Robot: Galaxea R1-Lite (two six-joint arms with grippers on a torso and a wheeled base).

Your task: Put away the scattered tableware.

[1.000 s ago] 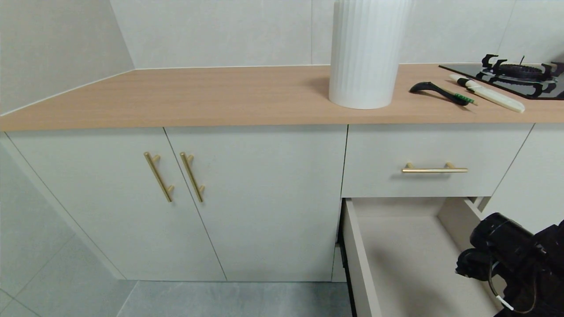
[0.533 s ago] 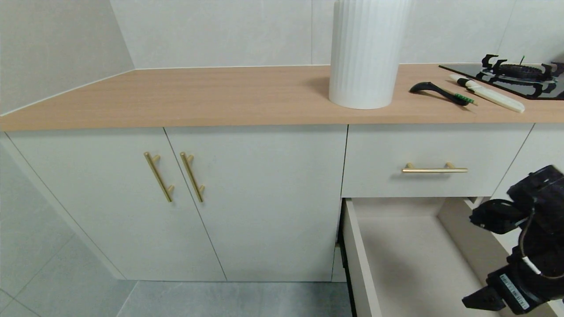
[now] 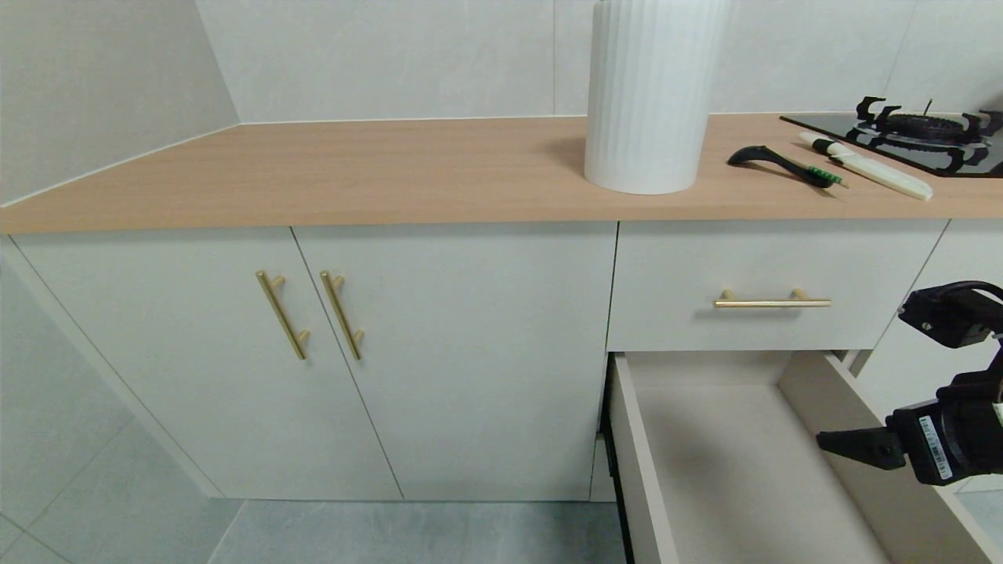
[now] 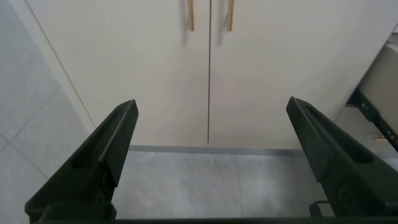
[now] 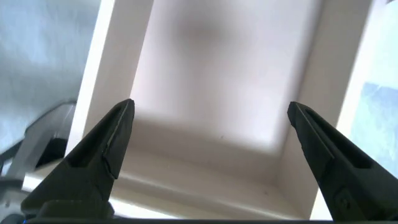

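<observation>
- Tableware: black spoon (image 3: 772,160) with a dark bowl, thin handle and green tip; white knife (image 3: 878,175), long and cream with a black band near one end.
- Both lie flat on the wood countertop (image 3: 353,168), high above the right pincer (image 3: 860,377) and farther back from it. They sit side by side; can't tell if they touch.
- Count: 2 utensils, 1 ribbed white canister (image 3: 649,94), 1 stove (image 3: 925,129), 1 open drawer (image 3: 636,462), 1 closed drawer (image 3: 776,274), 2 cabinet doors (image 3: 462,352), 3 gold bar handles.
- The canister stands upright on the counter, above the right pincer and off toward the left arm's side.
- Right arm: at the open drawer's outer side wall, below the closed drawer. One finger sits high and one low, jaws spread wide, nothing held.
- Right wrist view: right pincer (image 5: 210,106) points into the drawer's bare interior, which lies straight ahead between the fingers.
- Left pincer (image 4: 211,102): jaws wide apart, nothing held, aimed at the seam between the two cabinet doors, down by the floor (image 4: 205,186).
</observation>
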